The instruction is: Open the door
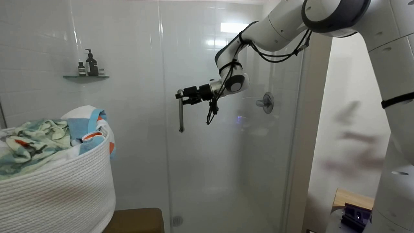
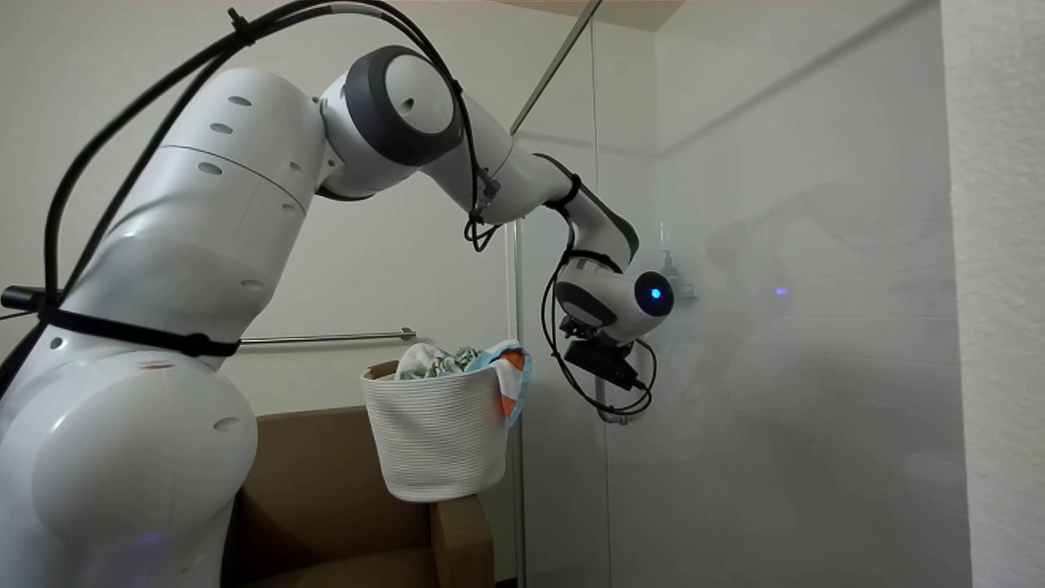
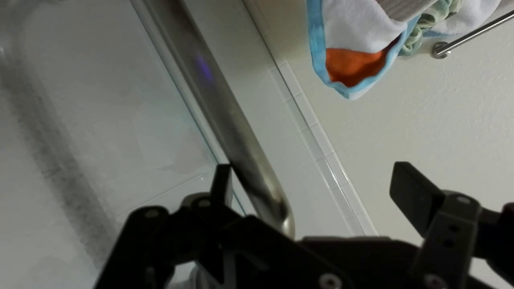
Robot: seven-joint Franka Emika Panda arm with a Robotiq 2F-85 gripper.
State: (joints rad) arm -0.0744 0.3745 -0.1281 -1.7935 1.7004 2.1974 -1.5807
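evidently, handle-gripping in hand: claw (image 3: 312, 170) spread wide, handle (image 3: 231, 132) flanked by fingers (image 3: 221, 182), nearer 9 o'clock one in wrist view. glass door (image 1: 223, 145), seemingly shut now, mostly toward handle's 3 o'clock in exterior view. next, fingers to be clenched, door swung.

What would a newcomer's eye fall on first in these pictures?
Most likely the big white robot arm, arched across the upper right of an exterior view. At its end, the open gripper is at the vertical handle of the glass door. Next, perhaps, the white basket heaped with cloths, at lower left there.
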